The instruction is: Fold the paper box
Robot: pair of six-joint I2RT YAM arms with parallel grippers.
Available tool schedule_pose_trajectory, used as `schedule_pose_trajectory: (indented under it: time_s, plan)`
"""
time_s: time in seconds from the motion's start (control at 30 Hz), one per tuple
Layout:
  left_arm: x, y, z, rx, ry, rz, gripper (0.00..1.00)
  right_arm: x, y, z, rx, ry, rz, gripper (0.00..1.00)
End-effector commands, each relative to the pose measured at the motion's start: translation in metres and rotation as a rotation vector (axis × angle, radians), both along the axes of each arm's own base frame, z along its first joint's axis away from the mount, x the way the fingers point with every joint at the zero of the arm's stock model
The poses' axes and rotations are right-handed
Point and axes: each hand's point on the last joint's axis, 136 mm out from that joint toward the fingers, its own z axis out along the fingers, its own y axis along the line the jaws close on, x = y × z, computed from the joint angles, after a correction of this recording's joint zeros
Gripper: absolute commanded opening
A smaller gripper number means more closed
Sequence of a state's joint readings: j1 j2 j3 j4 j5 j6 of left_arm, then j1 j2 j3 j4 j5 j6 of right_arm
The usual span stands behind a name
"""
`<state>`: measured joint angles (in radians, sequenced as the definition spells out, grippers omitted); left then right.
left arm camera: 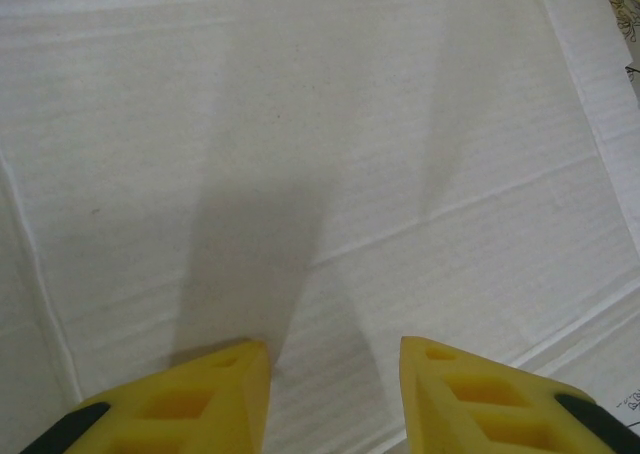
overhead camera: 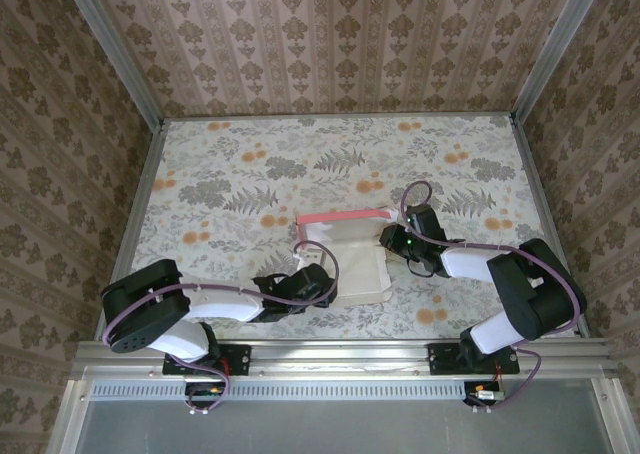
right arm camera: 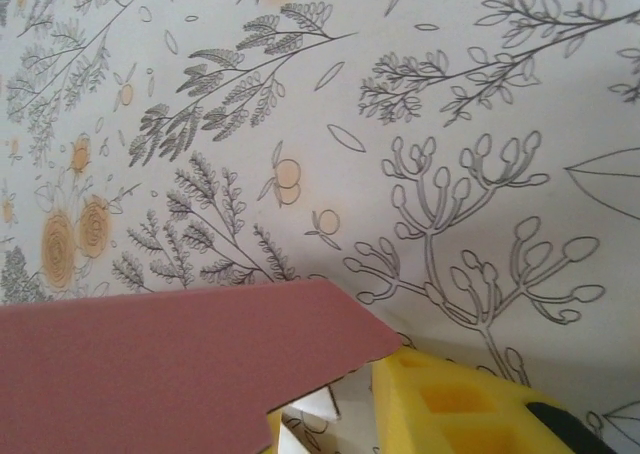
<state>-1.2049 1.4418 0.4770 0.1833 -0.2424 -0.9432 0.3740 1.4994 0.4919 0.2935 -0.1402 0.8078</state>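
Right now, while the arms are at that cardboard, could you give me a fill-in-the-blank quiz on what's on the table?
The paper box lies open with its ___ inner face turned up.
The flap at its far edge shows a ___ face.
The left arm's fingers are coloured ___.
The table carries a ___ print.
Missing words: white; pink; yellow; floral.

You are working in a robot test booth, where damask-papered panels [overhead camera: 330, 34] on aluminium posts [overhead camera: 112, 49] box in a floral-covered table [overhead camera: 220, 164] fronted by a metal mounting rail [overhead camera: 340, 352].
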Motion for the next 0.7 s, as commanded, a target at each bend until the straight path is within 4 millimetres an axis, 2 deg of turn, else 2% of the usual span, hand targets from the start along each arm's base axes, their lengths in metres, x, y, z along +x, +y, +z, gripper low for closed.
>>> schedule_pose_trajectory:
  time_s: [0.0, 0.13, 0.37, 0.67]
  plan:
    - [-0.015, 0.01, -0.02, 0.078, 0.061, -0.028, 0.39, 0.01, 0.019, 0.014, 0.048, -0.046, 0.057, 0.31]
    - [-0.015, 0.008, -0.02, 0.076, 0.058, -0.034, 0.39, 0.01, 0.028, 0.019, 0.066, -0.07, 0.089, 0.3]
    - [-0.016, 0.005, -0.02, 0.073, 0.058, -0.048, 0.39, 0.006, 0.029, 0.035, 0.057, -0.137, 0.108, 0.3]
    - [-0.018, 0.001, -0.019, 0.075, 0.053, -0.065, 0.39, 0.005, 0.047, 0.031, 0.044, -0.101, 0.168, 0.3]
